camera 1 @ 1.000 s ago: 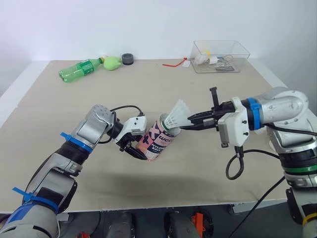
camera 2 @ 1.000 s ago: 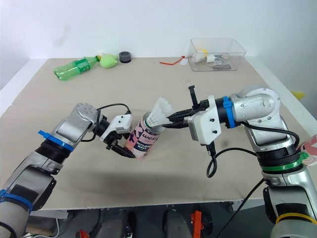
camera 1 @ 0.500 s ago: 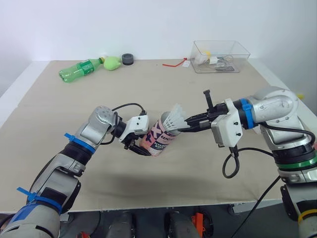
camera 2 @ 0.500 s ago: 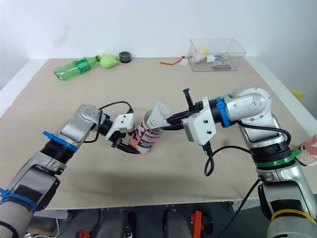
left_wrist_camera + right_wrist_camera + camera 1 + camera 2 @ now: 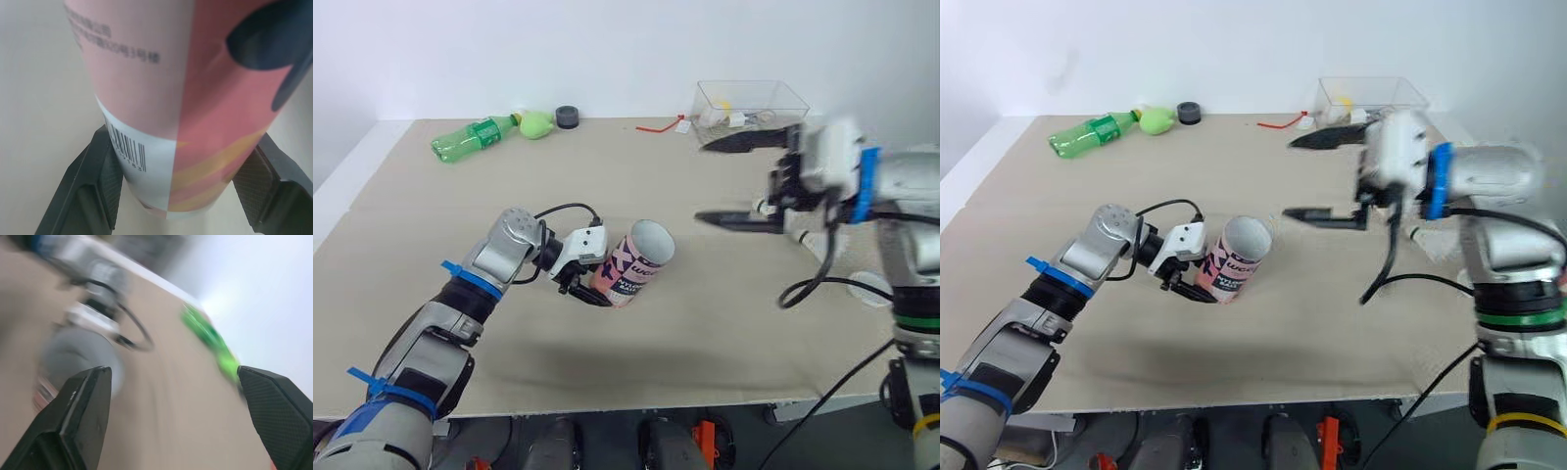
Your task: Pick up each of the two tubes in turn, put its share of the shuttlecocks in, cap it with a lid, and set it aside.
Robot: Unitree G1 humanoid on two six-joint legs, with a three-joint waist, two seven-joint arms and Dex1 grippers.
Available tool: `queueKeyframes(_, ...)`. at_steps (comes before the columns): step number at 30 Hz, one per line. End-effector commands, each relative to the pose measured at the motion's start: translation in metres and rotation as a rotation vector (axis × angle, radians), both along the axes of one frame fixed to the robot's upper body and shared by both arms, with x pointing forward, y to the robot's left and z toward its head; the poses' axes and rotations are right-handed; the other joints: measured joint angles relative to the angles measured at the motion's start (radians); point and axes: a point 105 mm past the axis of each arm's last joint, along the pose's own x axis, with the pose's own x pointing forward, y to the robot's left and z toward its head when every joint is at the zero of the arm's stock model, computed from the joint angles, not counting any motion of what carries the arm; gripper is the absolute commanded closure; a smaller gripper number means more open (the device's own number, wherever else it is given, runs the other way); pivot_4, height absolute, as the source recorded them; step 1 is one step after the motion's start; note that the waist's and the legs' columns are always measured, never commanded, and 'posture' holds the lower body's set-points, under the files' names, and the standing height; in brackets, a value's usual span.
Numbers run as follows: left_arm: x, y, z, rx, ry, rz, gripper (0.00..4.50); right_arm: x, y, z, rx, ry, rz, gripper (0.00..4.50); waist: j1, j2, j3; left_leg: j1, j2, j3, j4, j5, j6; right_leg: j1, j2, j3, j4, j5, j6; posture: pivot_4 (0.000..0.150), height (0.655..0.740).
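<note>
A pink patterned tube (image 5: 631,269) leans on the table at mid-left, its open mouth (image 5: 652,242) turned up and to the right. My left gripper (image 5: 598,279) is shut on its lower end; in the left wrist view the two fingers (image 5: 100,178) press the tube (image 5: 186,98) from either side. My right gripper (image 5: 724,181) hovers to the right of the tube, well apart from it, open wide with nothing between its fingers (image 5: 83,421). The inside of the tube is partly in view.
At the back left lie a green plastic bottle (image 5: 470,137), a yellow-green object (image 5: 536,123) and a dark round cap (image 5: 567,117). A clear plastic box (image 5: 749,110) with small items stands at the back right, a red tie (image 5: 658,125) beside it.
My right gripper pushed the white shuttlecock into the tube's mouth, opened, and swung away up and to the right. The shuttlecock has dropped out of sight. The left arm kept still.
</note>
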Motion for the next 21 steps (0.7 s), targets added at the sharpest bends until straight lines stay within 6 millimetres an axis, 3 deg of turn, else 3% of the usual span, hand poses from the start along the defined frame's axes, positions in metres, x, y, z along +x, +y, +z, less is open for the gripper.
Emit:
queueKeyframes(1,0.002,0.004,0.004,0.015,-0.015,0.002,1.81,0.015,-0.048,-0.009,0.108,0.038,-0.277,0.07,0.0,0.0,0.0,0.0,0.0,0.0,0.0,0.0,0.0,0.0,0.0,0.0,0.0,0.0,0.0,0.15,0.74)
queueKeyframes(4,0.002,0.002,0.003,0.011,-0.011,-0.005,1.81,0.028,-0.096,-0.035,0.233,0.107,-0.58,0.07,0.0,0.0,0.0,0.0,0.0,0.0,0.0,0.0,0.0,0.0,0.0,0.0,0.0,0.0,0.001,0.15,0.74)
queueKeyframes(8,0.001,0.0,0.003,0.007,-0.008,-0.009,1.81,0.03,-0.134,-0.059,0.41,0.128,-0.891,0.07,-0.002,0.001,-0.001,0.0,0.0,0.001,0.0,0.0,0.0,-0.001,0.001,0.001,0.001,0.0,0.002,0.15,0.74)
queueKeyframes(14,0.0,0.0,0.002,0.009,-0.006,-0.016,1.81,0.018,-0.156,-0.094,0.407,0.218,-1.106,0.07,-0.001,0.002,-0.001,0.0,0.0,0.0,0.0,0.0,0.0,0.0,0.002,0.002,0.0,-0.002,0.009,0.15,0.74)
queueKeyframes(21,-0.001,-0.004,0.003,0.008,-0.007,-0.029,1.81,0.02,-0.166,-0.128,0.352,0.293,-1.121,0.07,-0.002,0.002,-0.001,0.0,-0.001,0.001,0.0,0.0,0.001,0.0,0.002,0.003,0.0,-0.002,0.01,0.15,0.74)
